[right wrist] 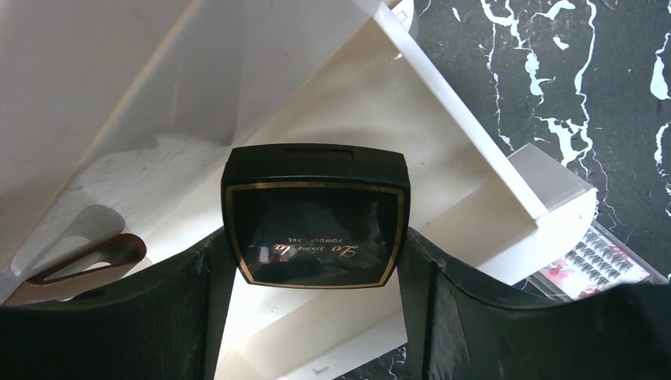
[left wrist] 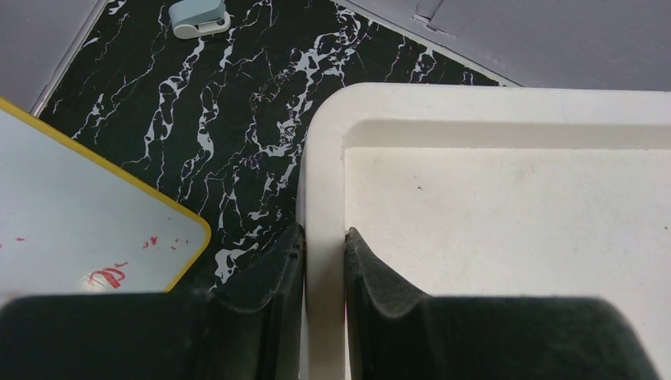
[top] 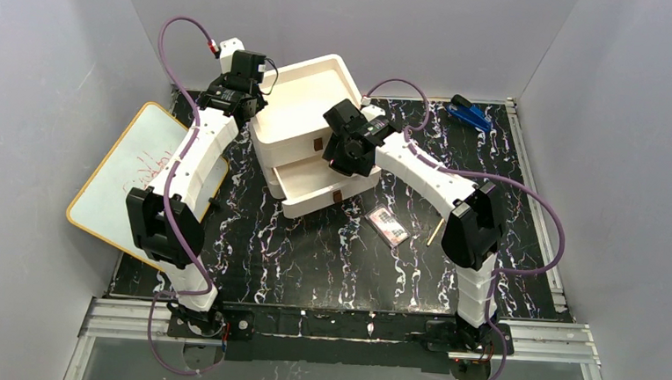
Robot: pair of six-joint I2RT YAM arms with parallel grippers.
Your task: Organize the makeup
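Black, white-veined marble covers the desk [top: 310, 268] inside a grey-walled booth, and both arm bases sit along the bottom edge of the top view. Just above them, right of centre, the rectangular clear case of false eyelashes lies flat on the desk. The thin stick [top: 437, 230] lies near it on the right, not touching it, close against the right arm. At the left of that frame a yellow-edged whiteboard [top: 126, 182] with red scribbles sits at the desk's edge, under the left arm.

At mid-frame stands a white drawer unit [top: 293, 142], its lower drawer [top: 306, 181] pulled out toward the lower right. The right pincer [right wrist: 316, 245] grips the square black compact [right wrist: 315, 214] by two opposite sides and holds it above the white unit. The compact's gold border and lettering face the wrist camera. The left pincer [left wrist: 324, 237] is clamped on the rim of the unit's top tray at its left corner, one finger outside the wall and one inside.

Farthest back, a blue stapler-like object [top: 470, 115] lies at the upper right near the rear wall. A small pale-teal item [left wrist: 198, 17] shows at the top left of the left wrist view.
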